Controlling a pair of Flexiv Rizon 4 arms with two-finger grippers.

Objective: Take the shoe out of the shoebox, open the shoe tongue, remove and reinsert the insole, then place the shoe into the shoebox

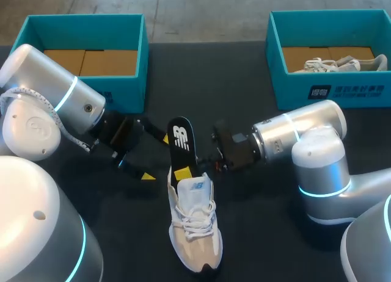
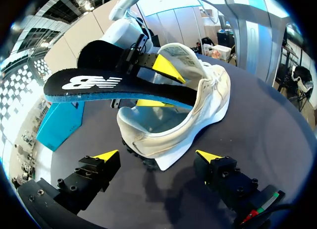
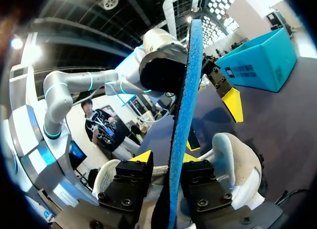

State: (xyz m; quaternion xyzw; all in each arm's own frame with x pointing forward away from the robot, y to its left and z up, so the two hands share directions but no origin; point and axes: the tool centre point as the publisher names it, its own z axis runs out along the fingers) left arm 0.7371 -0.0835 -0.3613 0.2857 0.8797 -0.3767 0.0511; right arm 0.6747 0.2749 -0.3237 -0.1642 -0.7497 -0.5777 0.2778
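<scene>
A white and beige sneaker (image 1: 194, 230) lies on the dark table with its heel toward my grippers. A black insole (image 1: 179, 140) with a blue underside sticks up out of its heel opening, its front end inside the shoe. My right gripper (image 1: 195, 167) is at the shoe's collar. In the right wrist view the insole (image 3: 182, 120) stands edge-on between the right gripper's (image 3: 167, 157) fingers, with a dark gap on one side. My left gripper (image 2: 157, 155) is wide open just behind the heel (image 2: 148, 144), holding nothing; in the head view the left gripper (image 1: 155, 158) sits beside the insole.
A teal shoebox (image 1: 125, 25) with cardboard inside stands at the back left, close behind my left arm. A second teal shoebox (image 1: 278, 56) at the back right holds another white shoe (image 1: 342, 64). Bare table lies in front of the sneaker.
</scene>
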